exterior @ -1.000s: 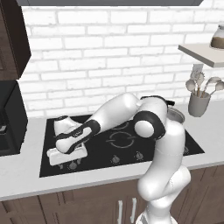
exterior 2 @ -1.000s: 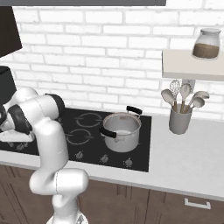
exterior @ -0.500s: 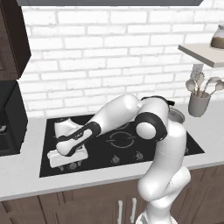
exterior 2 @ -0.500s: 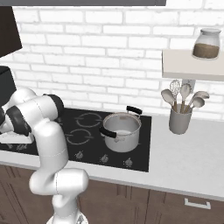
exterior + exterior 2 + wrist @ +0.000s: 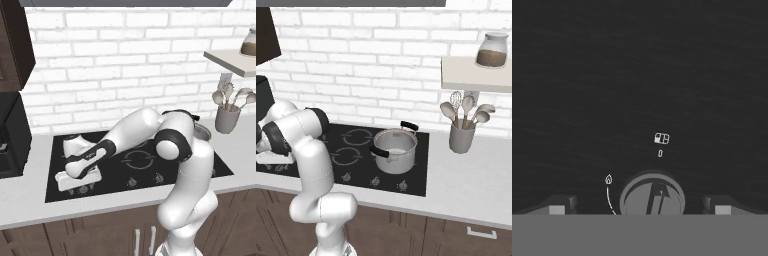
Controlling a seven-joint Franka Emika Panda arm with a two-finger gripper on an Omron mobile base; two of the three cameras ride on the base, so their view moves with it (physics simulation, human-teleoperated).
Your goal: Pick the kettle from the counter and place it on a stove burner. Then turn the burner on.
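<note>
The tool [image 5: 639, 207] stands wide open and empty, its tips either side of one cooktop knob [image 5: 653, 196]. This looks like the burner-lighting step, so next it should close and twist. Just behind it, one pale rounded shape, likely the kettle [image 5: 74, 145], sits on the black cooktop [image 5: 150, 167]. Farther right are one pot [image 5: 394, 149], then on the bench [image 5: 476, 180] one utensil cup [image 5: 461, 138].

One pot [image 5: 394, 150] stands on the cooktop [image 5: 421, 170], with two black handles. One grey cup [image 5: 461, 139] on the worktop [image 5: 476, 180] holds five utensils. One jar [image 5: 492, 50] sits on the single shelf [image 5: 471, 75]. Two burner rings can be made out on the glass. One knob [image 5: 653, 197] sits between the two fingers [image 5: 558, 206].
</note>
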